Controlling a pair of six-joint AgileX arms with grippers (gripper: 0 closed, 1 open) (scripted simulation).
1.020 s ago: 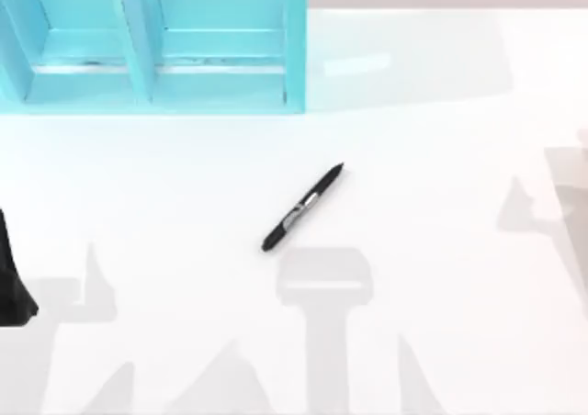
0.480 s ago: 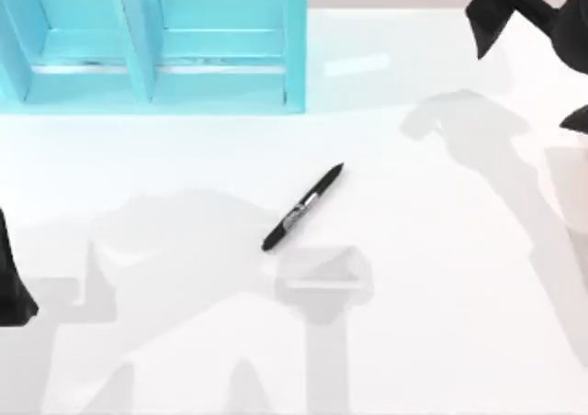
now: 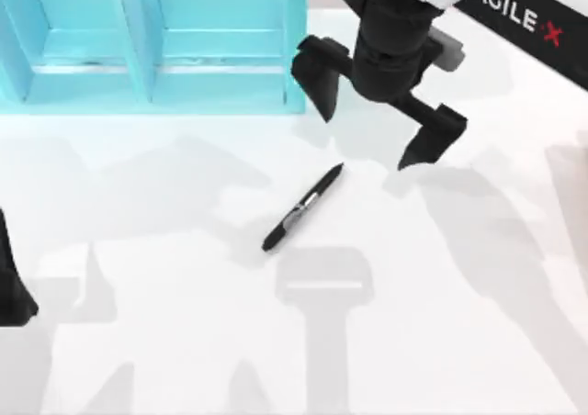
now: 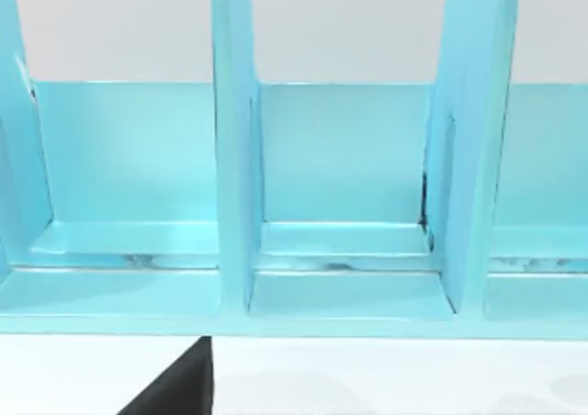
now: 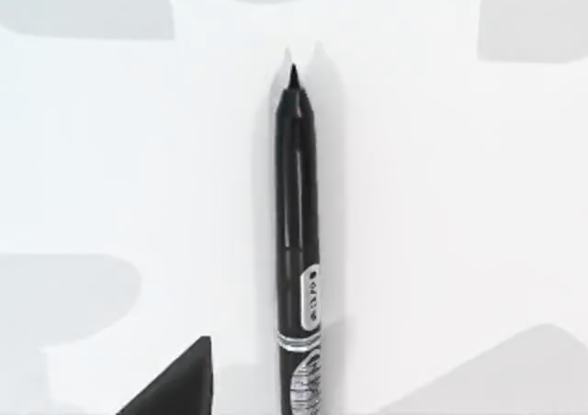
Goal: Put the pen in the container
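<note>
Along the near left edge of the white table (image 3: 184, 342), the left tool (image 3: 11, 291) sits parked as a dark shape, and whether its fingers are open or closed cannot be told. Bare smooth table surface crossed by soft grey shadows spreads around it on every side. Near the middle of the table lies the pen (image 3: 302, 207), slim, black and glossy, flat on the surface on a diagonal with its tapered tip pointing toward the far right and a silver-grey band near its middle; the right wrist view shows the pen (image 5: 297, 250) along its length, with a small pale label too small to read just above the ribbed silver band. All around the pen the table is open. Just beyond its tip hovers the right tool (image 3: 377, 117), black, its two fingers spread wide apart and holding nothing, the arm behind it carrying white lettering "AGILE X" with a red X. At the far left stands the container (image 3: 294, 57), a light blue glossy organiser divided by upright walls into open compartments, seen close in the left wrist view (image 4: 234, 204).
</note>
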